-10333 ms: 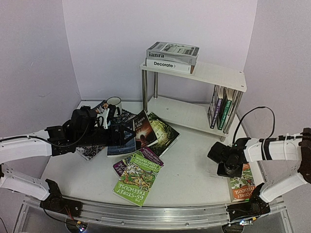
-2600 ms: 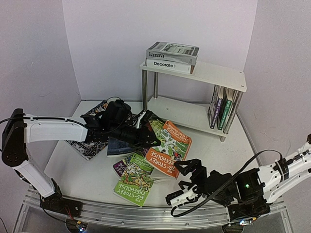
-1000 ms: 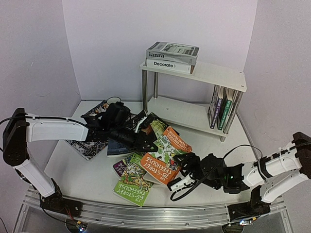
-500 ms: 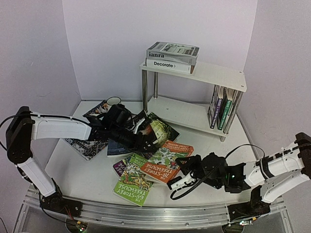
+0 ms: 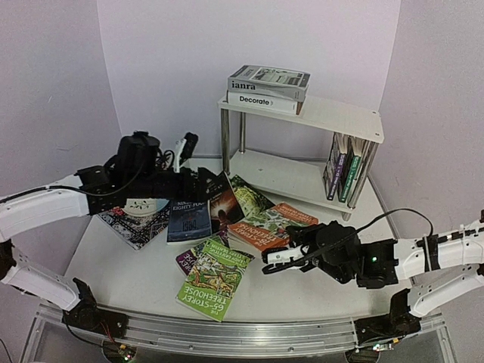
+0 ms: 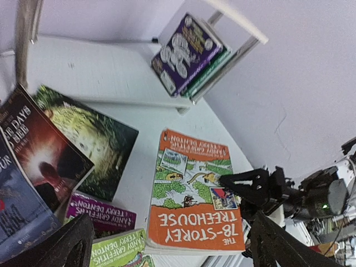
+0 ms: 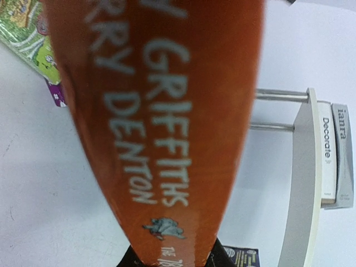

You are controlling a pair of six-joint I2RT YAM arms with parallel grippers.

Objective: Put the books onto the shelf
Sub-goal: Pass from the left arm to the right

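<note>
- The top view alone shows both arms at once. There the right gripper (image 5: 291,249) is closed on the near edge of the orange cartoon-covered paperback (image 5: 265,225).
- This book is over the middle of the white table (image 5: 121,265), in front of the white two-board shelf with chrome legs (image 5: 333,113), and not on it.
- The left wrist view looks down on the same book, and its title "78-STOREY TREEHOUSE" is readable there. The right gripper's black fingers touch the book's right edge.
- In that view the left gripper (image 6: 171,222) is wide open. Its dark fingers (image 6: 72,247) stand in the two bottom corners with nothing between them.
- The right wrist view gives mainly the orange spine with the authors' names, close and blurred. The gripper's own fingers are nearly hidden under it at the bottom edge.
- The top and right wrist views show the upper board, where a grey-white book (image 5: 268,78) lies flat on a white book marked "Decorate" (image 5: 261,100).
- A purple paperback (image 6: 183,53) leans at the right end of the lower board, with green ones behind it.
- On the table near the orange book are a green Treehouse paperback (image 5: 212,278), a dark red-black novel (image 5: 225,200) and a leafy green book (image 5: 253,198).
- I cannot tell if the orange book rests on the leafy one or is held above it.
- In the top view the left gripper is hard to tell from its dark arm.
</note>
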